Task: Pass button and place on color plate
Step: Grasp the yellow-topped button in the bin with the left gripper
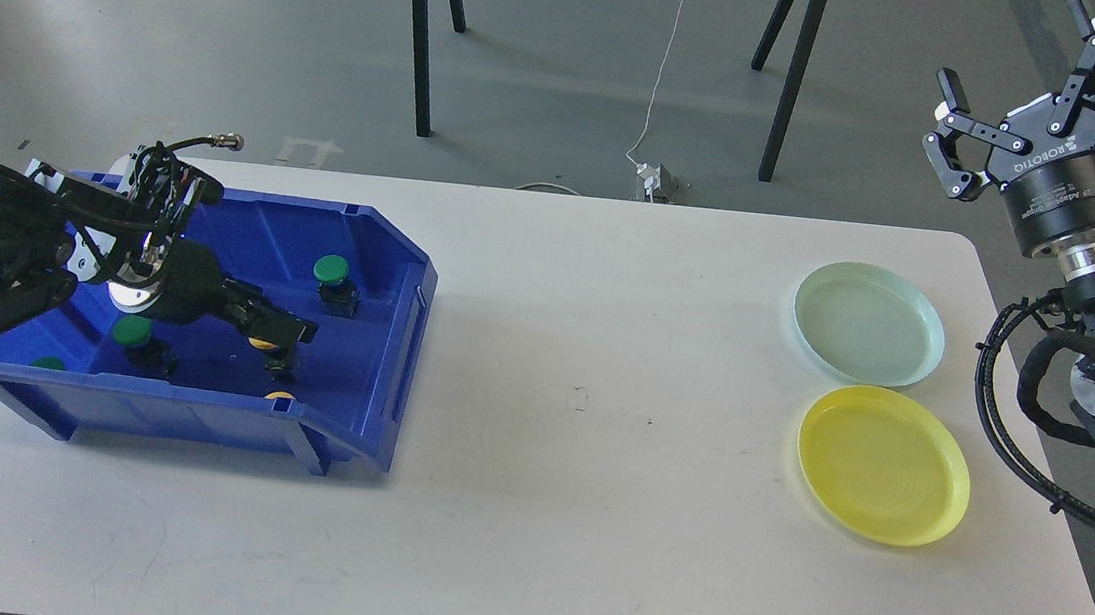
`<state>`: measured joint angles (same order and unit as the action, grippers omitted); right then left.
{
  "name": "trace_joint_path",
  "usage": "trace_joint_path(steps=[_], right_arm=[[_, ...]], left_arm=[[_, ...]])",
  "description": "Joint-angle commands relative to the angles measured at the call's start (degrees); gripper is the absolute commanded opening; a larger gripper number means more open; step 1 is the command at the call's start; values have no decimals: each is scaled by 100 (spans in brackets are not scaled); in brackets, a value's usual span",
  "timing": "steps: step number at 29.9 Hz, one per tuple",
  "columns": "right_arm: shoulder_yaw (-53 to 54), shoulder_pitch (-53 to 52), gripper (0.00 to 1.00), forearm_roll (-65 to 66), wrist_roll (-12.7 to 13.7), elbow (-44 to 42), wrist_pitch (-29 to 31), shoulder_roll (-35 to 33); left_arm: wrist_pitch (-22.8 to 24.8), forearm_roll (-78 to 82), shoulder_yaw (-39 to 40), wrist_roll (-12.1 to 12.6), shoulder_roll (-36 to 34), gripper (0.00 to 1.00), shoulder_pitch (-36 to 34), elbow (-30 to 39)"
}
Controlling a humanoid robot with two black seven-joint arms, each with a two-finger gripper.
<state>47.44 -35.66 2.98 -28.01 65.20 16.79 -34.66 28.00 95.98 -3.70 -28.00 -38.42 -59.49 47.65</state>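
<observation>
A blue bin (391, 262) at the table's left holds several push buttons with green or yellow caps. A green button (331, 271) stands at the back right and another green button (132, 331) at the left. My left gripper (289, 331) is low inside the bin, its fingers apart over a yellow button (261, 344) that it mostly hides. Another yellow cap (279, 395) peeks over the front rim. My right gripper (1033, 68) is open and empty, raised off the table's far right. A pale green plate (868, 323) and a yellow plate (884, 465) lie at the right.
A third green cap (50, 362) shows at the bin's front left corner. The right arm's cables (1011, 392) hang beside the table's right edge. Black stand legs (420, 34) are on the floor behind the table.
</observation>
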Motion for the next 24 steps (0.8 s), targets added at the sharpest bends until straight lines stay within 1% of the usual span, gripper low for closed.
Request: trace_joint_path(steps=[1,6,11,17,24], right_arm=[[2,24,99,1,1,2,0,4],[19,86,99,1,1,19,0,-14],[28,121,99,1,1,19,0,-14],[46,156,99,1,1,28,0,-14],[63,218,99,1,1,28,0,-23]], left_arm=[[0,0,1,0,10,97,52,-124],[0,-9,9,0,28,97,227,-309],[0,-9,9,0,107,97,237,-327],[0,-18,9,0,300,96,245,-625],[0,-44,9,0,361,93,324,-740]])
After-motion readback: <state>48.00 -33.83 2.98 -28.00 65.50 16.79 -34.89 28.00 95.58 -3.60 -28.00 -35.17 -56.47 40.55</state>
